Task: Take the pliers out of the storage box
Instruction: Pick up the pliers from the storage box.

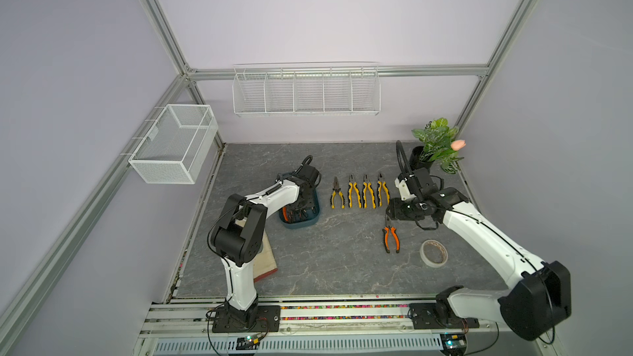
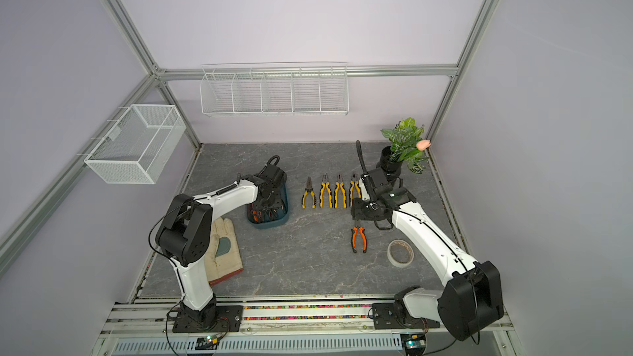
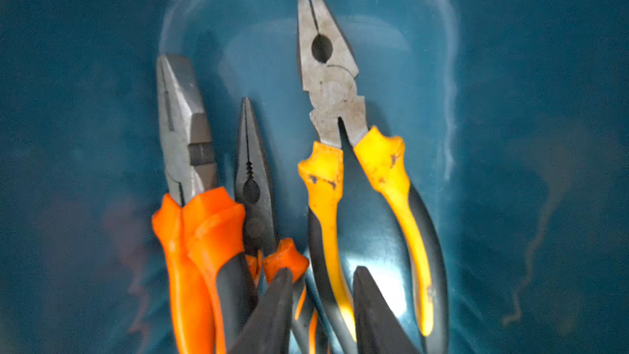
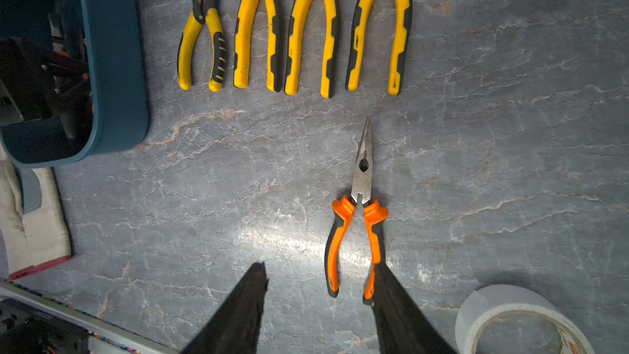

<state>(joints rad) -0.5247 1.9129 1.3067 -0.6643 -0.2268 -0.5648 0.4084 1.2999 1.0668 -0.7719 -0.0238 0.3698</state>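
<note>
**Step in hand: reaching for the next tool.** Left of centre in both top views, the storage box (image 1: 301, 226) holds the left gripper (image 3: 321, 287). Its fingers are partly spread and apparently grip nothing. They hang over orange-handled combination pliers (image 3: 183, 137), orange-handled long-nose pliers (image 3: 252, 171) and yellow-handled combination pliers (image 3: 332, 73). At centre, four yellow-handled pliers (image 4: 269, 28) lie in a row on the table (image 1: 308, 261). Lower right, an orange-handled pair (image 4: 362, 178) lies by the right gripper (image 4: 320, 274), which is half open and empty. The next move likely calls for closing on one set of handles and lifting it clear of the rim.
</note>
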